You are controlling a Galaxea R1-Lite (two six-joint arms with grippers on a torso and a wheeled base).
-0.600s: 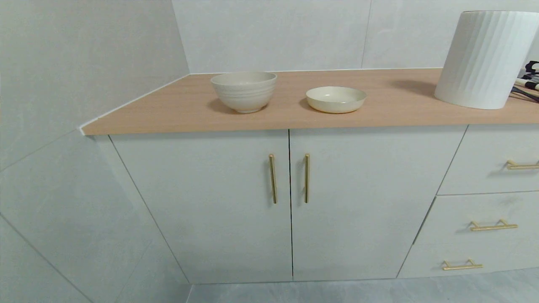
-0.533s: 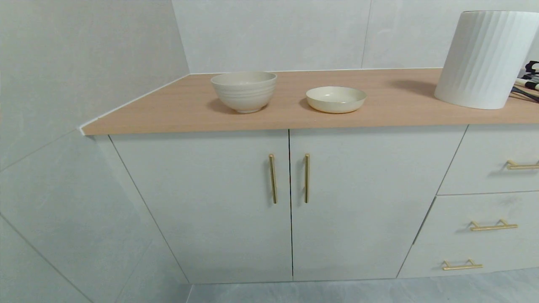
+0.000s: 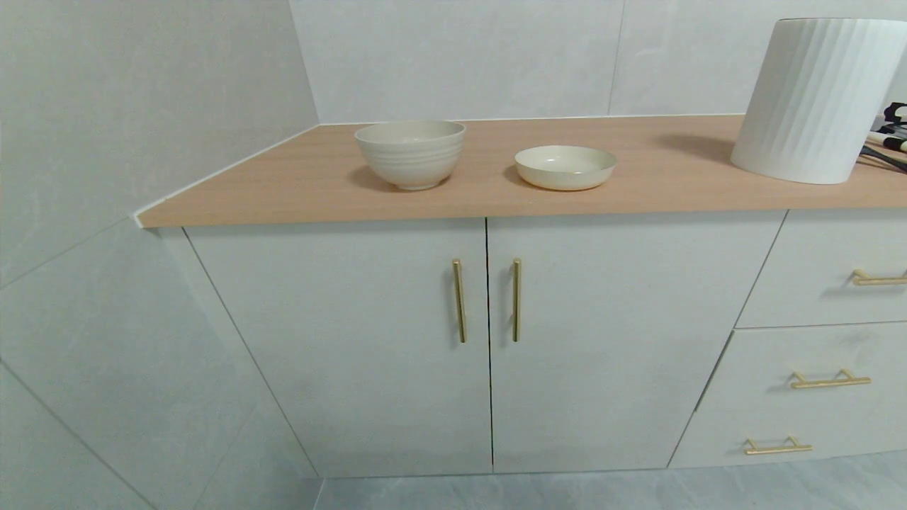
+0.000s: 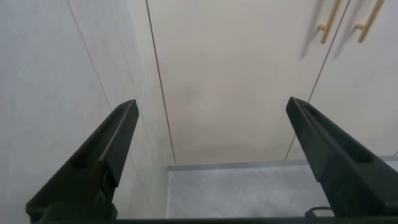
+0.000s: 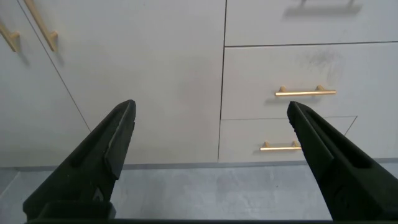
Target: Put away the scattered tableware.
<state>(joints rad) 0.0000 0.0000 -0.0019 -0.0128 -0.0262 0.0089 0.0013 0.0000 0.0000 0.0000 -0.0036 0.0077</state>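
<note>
The white base cabinet [image 3: 340, 340] stands against a tiled wall, its two doors shut and meeting at a thin dark seam. To the robot's right of the doors is a stack of drawers [image 3: 815, 269], also shut. A wood-grain countertop [image 3: 297, 184] runs across the top of the cabinet.

Far to the right on the countertop stands a tall white ribbed cylinder [image 3: 815, 99], upright. Just beyond it some dark and pale utensil handles [image 3: 886, 142] lie at the view's edge, too small to identify.

The left gripper [image 4: 211, 106] hangs low in front of the left door, above the grey floor, with its black fingers spread wide and nothing between them. The right gripper [image 5: 211, 107] hangs low before the drawers, its fingers likewise spread apart and holding nothing.

The deep bowl [image 3: 411, 152] sits upright on the countertop above the left door. It is a matte cream-beige, round-bodied on a small foot, with faint horizontal ridges around its outside. Beside it to the right, apart from it with bare wood between, rests the shallow dish [image 3: 565, 167]. It is a glossier pale cream, low and wide with a gently rising rim, and lies above the right door. Both sit near the front edge.

Slim gold bar handles [image 3: 459, 300] stand vertical either side of the door seam, and the drawer pulls [image 3: 830, 380] are horizontal gold bars.
</note>
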